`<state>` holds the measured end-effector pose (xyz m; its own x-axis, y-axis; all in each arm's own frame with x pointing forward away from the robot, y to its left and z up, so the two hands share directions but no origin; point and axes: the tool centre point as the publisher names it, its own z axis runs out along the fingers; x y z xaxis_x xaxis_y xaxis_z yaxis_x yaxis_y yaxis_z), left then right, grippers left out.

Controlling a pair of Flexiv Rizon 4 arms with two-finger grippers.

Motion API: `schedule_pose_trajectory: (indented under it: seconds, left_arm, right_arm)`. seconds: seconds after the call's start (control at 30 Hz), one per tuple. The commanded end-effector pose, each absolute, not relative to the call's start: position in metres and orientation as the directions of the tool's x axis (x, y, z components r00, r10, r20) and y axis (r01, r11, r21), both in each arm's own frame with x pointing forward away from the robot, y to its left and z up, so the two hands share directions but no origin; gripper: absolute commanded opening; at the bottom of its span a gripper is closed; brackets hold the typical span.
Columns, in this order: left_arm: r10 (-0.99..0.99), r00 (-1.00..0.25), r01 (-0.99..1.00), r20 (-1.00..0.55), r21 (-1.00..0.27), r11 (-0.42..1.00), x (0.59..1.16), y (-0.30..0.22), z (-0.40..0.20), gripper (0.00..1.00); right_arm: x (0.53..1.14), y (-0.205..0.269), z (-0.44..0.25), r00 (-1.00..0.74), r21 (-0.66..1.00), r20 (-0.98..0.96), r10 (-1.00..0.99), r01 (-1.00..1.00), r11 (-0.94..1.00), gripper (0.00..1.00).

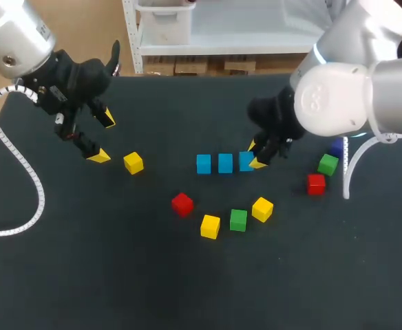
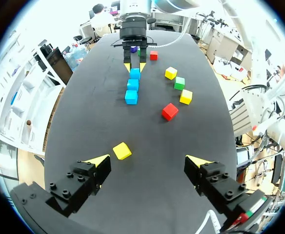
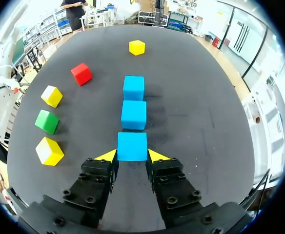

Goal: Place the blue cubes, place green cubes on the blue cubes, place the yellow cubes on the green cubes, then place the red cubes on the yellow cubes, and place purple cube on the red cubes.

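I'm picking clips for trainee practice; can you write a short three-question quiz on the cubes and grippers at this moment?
1. True or false: the left gripper holds a yellow cube.
2. How many blue cubes form the row?
3. What is the right gripper shut on? A) a red cube B) the end blue cube of the row C) a green cube
Key: 1 false: it is open and empty, with the lone yellow cube lying ahead of it. 2 three. 3 B: both fingers touch it, one on each side.
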<state>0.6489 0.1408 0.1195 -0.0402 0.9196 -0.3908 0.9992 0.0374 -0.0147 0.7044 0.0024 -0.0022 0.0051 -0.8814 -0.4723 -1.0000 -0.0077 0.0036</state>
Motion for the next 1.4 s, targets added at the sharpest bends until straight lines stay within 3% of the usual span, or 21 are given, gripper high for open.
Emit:
schedule_pose_trajectory:
  seconds: [0.03,1.4]
  left_arm:
    - [0.92,-0.038,0.999,-0.391,-0.016,0.035,0.6504,0.1411,0.1192,1.0]
    - [0.92,-0.038,0.999,-0.391,-0.016,0.035,0.6504,0.1411,0.1192,1.0]
  right_arm:
    - [0.7067,0.004,-0.0028,0.009,0.007,-0.471,-0.882,-1.0,-0.013,0.0]
    - [0.707,0.0023,-0.0079,0.005,0.023,-0.472,-0.881,-1.0,-0.018,0.0]
